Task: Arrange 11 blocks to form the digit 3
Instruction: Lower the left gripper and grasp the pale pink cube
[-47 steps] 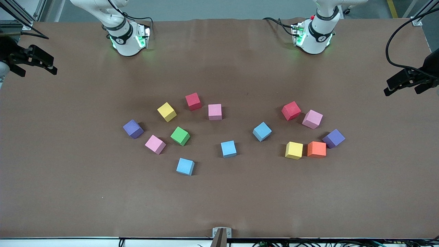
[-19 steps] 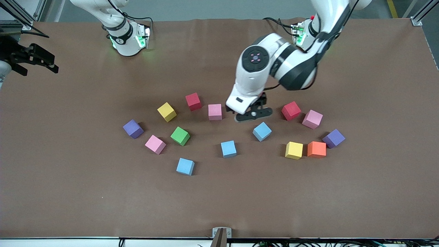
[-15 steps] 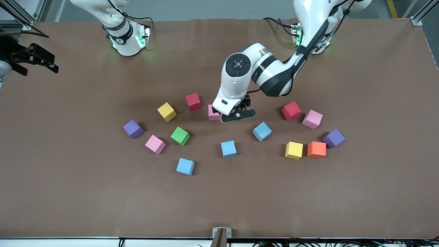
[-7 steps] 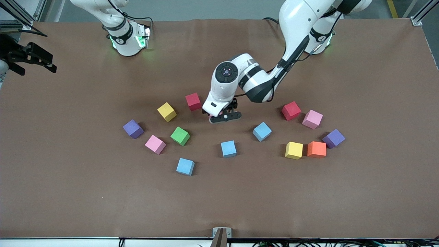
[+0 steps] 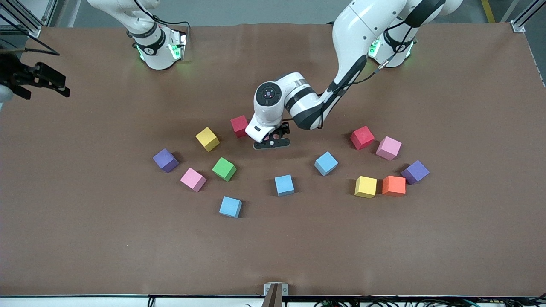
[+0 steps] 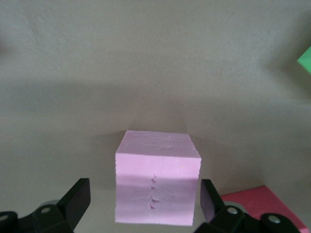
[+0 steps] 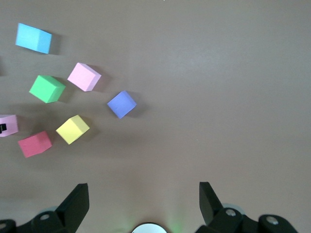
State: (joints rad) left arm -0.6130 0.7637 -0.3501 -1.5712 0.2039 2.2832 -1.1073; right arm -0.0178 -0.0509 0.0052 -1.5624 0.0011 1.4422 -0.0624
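Where the left arm reaches from its base toward the middle of the table (image 5: 85, 238), the left gripper (image 5: 271, 143) sits low around a pink block (image 5: 265, 139), almost hidden under the wrist, beside a red block (image 5: 239, 126). The other cubes lie scattered, not packed into any digit: a yellow block (image 5: 207, 139), a green block (image 5: 224, 169), a second pink block (image 5: 193, 179) and a purple cube (image 5: 165, 160) toward the right arm's end; three light blue blocks (image 5: 284, 185) spread across the middle, nearer the camera; a second red block (image 5: 362, 137), a third pink block (image 5: 388, 148), a second yellow block (image 5: 366, 186), an orange block (image 5: 393, 185) and a second purple cube (image 5: 414, 172) toward the left arm's end. The right gripper (image 5: 40, 79) waits at the table's edge.

In the left wrist view, the pink block (image 6: 157, 183) is a matte foam cube with small nicks down its front face; it stands on the table between the spread fingers (image 6: 75, 201), which do not touch it.

In the right wrist view, the right gripper (image 7: 143, 201) hangs with its fingers (image 7: 76, 200) spread and holding nothing, high over the table.
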